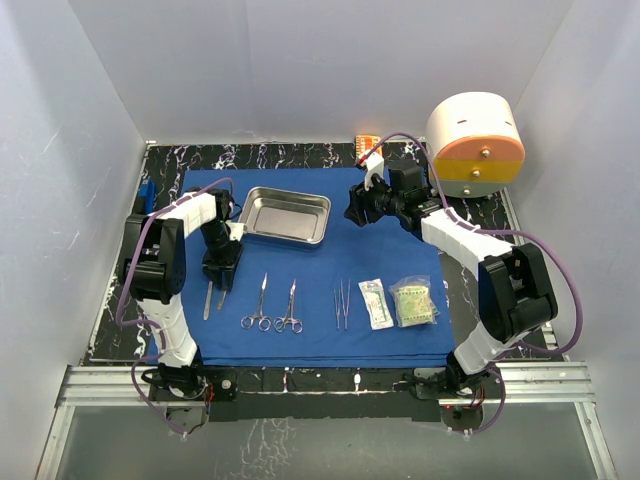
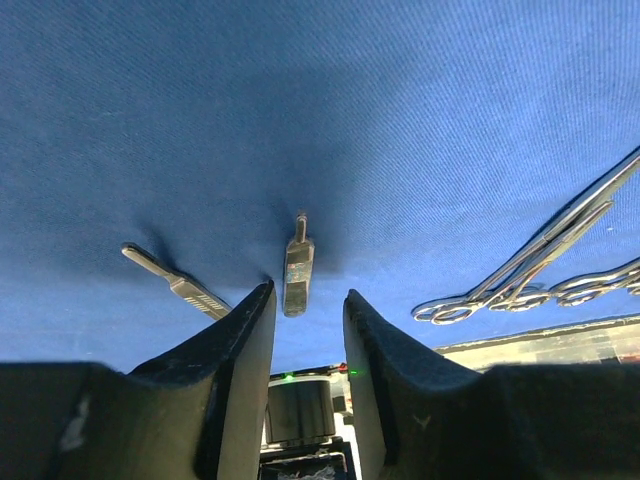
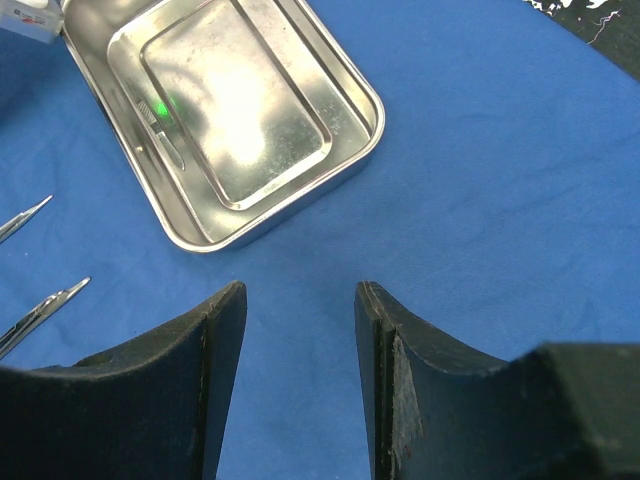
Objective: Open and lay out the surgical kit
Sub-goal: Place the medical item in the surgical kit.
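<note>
I see the blue drape (image 1: 400, 200) spread on the table (image 1: 260, 155), steel tray (image 3: 372, 120) toward its far edge, 2 forceps (image 1: 258, 320), tweezers (image 1: 342, 305) and 2 packets (image 1: 376, 303) rowed nearer. Left jaws stand narrowly apart above a metal handle (image 2: 298, 270) lying on the cloth; right jaws gape empty beside the tray.

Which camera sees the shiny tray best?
The right wrist camera: the tray is close and big there, with only its far edge cut off. The top camera shows the whole tray, but small. The left wrist camera does not show it.
</note>
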Available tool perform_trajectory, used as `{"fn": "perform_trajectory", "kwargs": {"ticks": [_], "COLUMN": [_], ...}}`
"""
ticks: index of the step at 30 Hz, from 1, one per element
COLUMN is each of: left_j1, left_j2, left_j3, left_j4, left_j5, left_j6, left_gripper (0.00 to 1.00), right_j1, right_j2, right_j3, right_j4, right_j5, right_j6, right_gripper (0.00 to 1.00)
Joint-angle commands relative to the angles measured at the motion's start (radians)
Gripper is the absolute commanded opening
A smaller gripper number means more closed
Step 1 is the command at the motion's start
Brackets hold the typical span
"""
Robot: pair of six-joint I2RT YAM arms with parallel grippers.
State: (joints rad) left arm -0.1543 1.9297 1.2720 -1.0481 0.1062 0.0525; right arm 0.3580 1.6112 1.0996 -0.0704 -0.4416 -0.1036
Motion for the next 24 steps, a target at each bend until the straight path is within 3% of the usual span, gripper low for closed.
{"fn": "perform_trajectory", "kwargs": {"ticks": [1, 12, 24], "left_j1": [0.0, -0.001, -0.001], "left_j2": [-0.076, -0.121, -0.066], "left_j3": [0.039, 0.078, 0.076], "left_j4": [-0.014, 0.094, 0.149], "left_j5": [0.018, 0.027, 0.017], "left_j6": [0.001, 0.031, 0.044], "left_gripper": [0.33, 0.36, 0.3], "right_j1": [-0.005, -0.005, -0.004], "right_j2": [-0.009, -0.009, -0.012], "right_j3": [0.043, 0.042, 0.034], "right_j4": [0.053, 0.049, 0.043], "right_j5": [-0.009, -0.02, -0.017], "right_j6": [-0.007, -0.007, -0.01], "right_gripper": [0.45, 0.45, 0.45]}}
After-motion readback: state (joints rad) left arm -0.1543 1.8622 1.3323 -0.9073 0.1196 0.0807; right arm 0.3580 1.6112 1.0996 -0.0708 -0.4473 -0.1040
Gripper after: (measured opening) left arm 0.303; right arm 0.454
